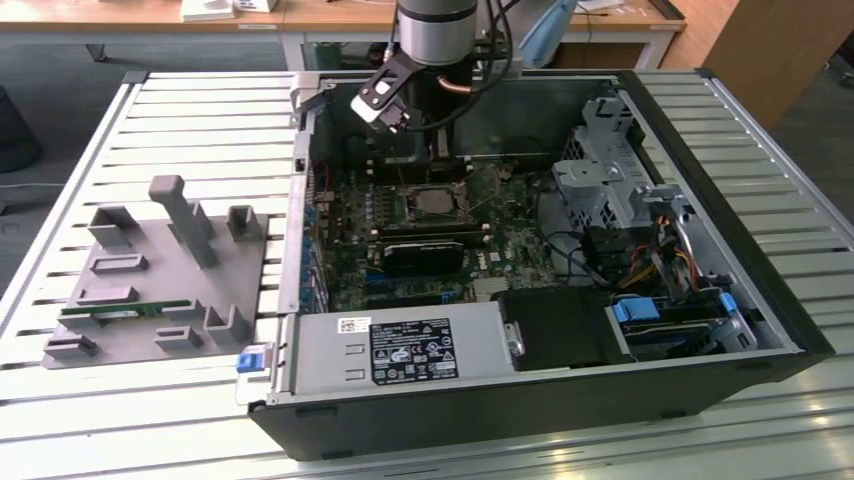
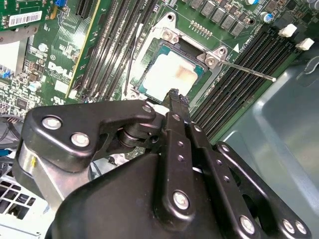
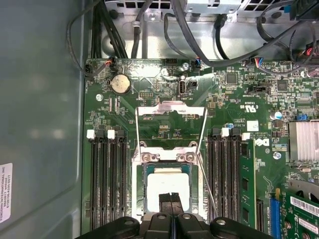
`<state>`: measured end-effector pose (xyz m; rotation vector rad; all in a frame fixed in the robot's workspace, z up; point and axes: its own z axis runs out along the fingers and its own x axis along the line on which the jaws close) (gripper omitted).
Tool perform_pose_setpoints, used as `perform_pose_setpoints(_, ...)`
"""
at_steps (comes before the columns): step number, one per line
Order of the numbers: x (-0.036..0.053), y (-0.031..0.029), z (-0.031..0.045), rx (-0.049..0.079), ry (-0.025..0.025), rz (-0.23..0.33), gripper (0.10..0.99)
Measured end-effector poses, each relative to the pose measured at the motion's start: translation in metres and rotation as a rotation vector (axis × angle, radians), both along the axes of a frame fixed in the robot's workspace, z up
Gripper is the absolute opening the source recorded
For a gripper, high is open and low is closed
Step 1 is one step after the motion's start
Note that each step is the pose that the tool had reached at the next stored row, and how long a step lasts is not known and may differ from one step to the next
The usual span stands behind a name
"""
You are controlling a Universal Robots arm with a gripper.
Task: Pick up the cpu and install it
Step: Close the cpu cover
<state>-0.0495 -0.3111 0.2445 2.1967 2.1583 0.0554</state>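
The cpu (image 3: 167,182) is a flat square chip with a shiny silver top, lying in the motherboard socket (image 3: 137,199). It also shows in the second wrist view (image 2: 167,73) and in the exterior view (image 1: 434,203). The socket's metal load plate (image 3: 172,110) is swung open and its thin lever (image 2: 244,67) stands out to the side. My gripper (image 3: 171,203) hangs just above the chip's near edge, its two black fingertips (image 2: 173,96) pressed together with nothing between them. The arm (image 1: 430,40) reaches down into the open computer case.
The case wall (image 1: 747,250) rings the motherboard. Memory slots (image 3: 107,184) flank the socket, with a green memory stick (image 3: 246,184) seated in one. A black block (image 1: 427,250), the power supply (image 1: 400,350), a drive cage (image 1: 601,180) and cables (image 3: 199,30) crowd the case. A grey fixture (image 1: 147,280) sits on the exterior view's left.
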Motion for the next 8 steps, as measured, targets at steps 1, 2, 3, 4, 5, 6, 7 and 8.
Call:
perform_pose_setpoints(1,0.0000,0.0000,0.0003,0.000,0.0000,0.000,0.106)
perform_pose_setpoints(2,0.0000,0.0000,0.0007,0.000,0.0000,0.000,0.106)
perform_pose_setpoints(3,0.0000,0.0000,0.0010,0.000,0.0000,0.000,0.106)
perform_pose_setpoints(4,0.0000,0.0000,0.0014,0.000,0.0000,0.000,0.106)
perform_pose_setpoints(5,0.0000,0.0000,0.0017,0.000,0.0000,0.000,0.106)
perform_pose_setpoints(6,0.0000,0.0000,0.0020,0.000,-0.0001,0.000,0.106)
perform_pose_setpoints(7,0.0000,0.0000,0.0023,0.000,0.0000,0.000,0.106)
perform_pose_setpoints(8,0.0000,0.0000,0.0026,0.000,0.0000,0.000,0.106)
